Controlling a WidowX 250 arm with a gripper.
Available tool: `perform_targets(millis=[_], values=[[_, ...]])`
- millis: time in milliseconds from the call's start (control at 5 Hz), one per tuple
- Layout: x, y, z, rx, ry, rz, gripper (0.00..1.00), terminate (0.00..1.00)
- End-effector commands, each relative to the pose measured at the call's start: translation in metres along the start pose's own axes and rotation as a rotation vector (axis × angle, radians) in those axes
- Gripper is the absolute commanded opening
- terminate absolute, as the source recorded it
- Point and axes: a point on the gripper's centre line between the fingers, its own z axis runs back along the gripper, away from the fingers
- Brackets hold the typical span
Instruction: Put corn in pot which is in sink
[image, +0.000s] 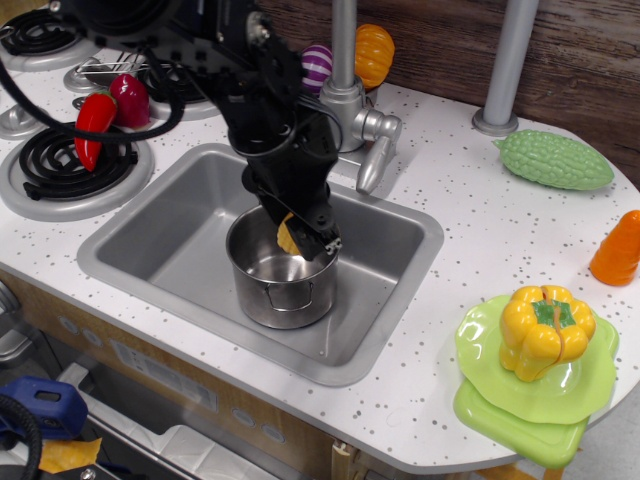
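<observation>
The small yellow corn (288, 236) is held between the fingers of my black gripper (300, 238), which is shut on it. The gripper hangs over the open mouth of the shiny steel pot (281, 285), at its far right rim. The pot stands upright in the grey sink (180, 250), right of the basin's middle. Most of the corn is hidden by the fingers. The arm reaches in from the upper left.
A silver faucet (360, 120) stands behind the sink. A yellow bell pepper (545, 330) sits on green plates (530, 400) at the right. A green bumpy gourd (555, 160) lies behind the plates, and an orange carrot (618, 250) is further right. Stove burners (60, 165) with red peppers (95, 120) are at the left.
</observation>
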Motion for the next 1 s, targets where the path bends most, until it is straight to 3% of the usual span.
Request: perform_targets(millis=[0,200,400,600,800], values=[[-0.0094,0.0235,-0.0067,0.067,-0.046,-0.083,0.00,0.00],[-0.0136,0.0273,-0.0098,0.095,-0.053,-0.123,0.00,0.00],[-0.0136,0.0273,-0.0098,0.095,-0.053,-0.123,1.00,0.00],[-0.0136,0.0273,-0.0098,0.095,-0.053,-0.123,1.00,0.00],[-0.0136,0.0273,-0.0098,0.095,-0.053,-0.123,1.00,1.00]])
